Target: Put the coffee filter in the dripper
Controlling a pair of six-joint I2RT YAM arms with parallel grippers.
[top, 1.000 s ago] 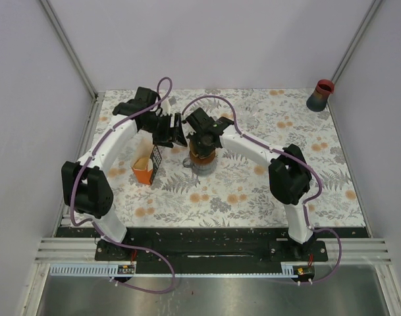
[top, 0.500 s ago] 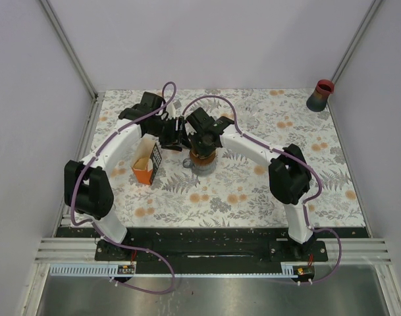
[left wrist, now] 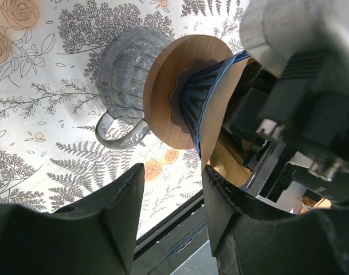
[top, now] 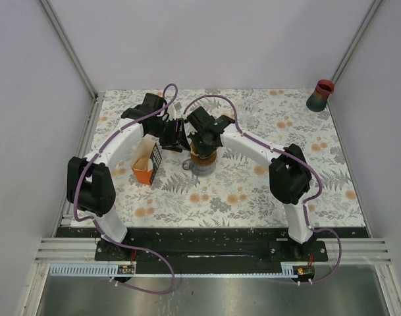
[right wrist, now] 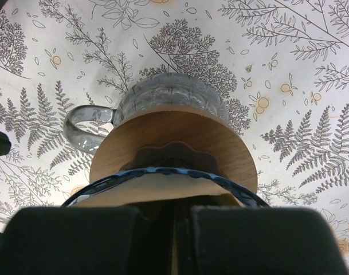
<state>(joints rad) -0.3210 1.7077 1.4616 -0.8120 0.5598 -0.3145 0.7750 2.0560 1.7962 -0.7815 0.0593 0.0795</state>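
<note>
The dripper point(top: 201, 157) is a blue wire cone in a round wooden collar point(right wrist: 220, 146), standing on a clear glass mug point(right wrist: 168, 94) at the table's middle. The brown paper coffee filter point(right wrist: 157, 192) sits inside the wire cone. My right gripper point(right wrist: 183, 229) is above the dripper, shut, with its fingertips down inside the filter. My left gripper point(left wrist: 171, 189) is partly closed at the filter's edge, right beside the dripper's left side. In its view one finger is next to the filter point(left wrist: 234, 94), and the collar point(left wrist: 168, 97) and mug point(left wrist: 125, 74) show sideways.
An orange filter box point(top: 146, 164) stands open just left of the dripper, under the left arm. A red and blue cup point(top: 320, 95) stands at the far right corner. Both arms meet over the dripper.
My left gripper has closed partway at the dripper's side. The right gripper has stayed in the filter over the dripper.
</note>
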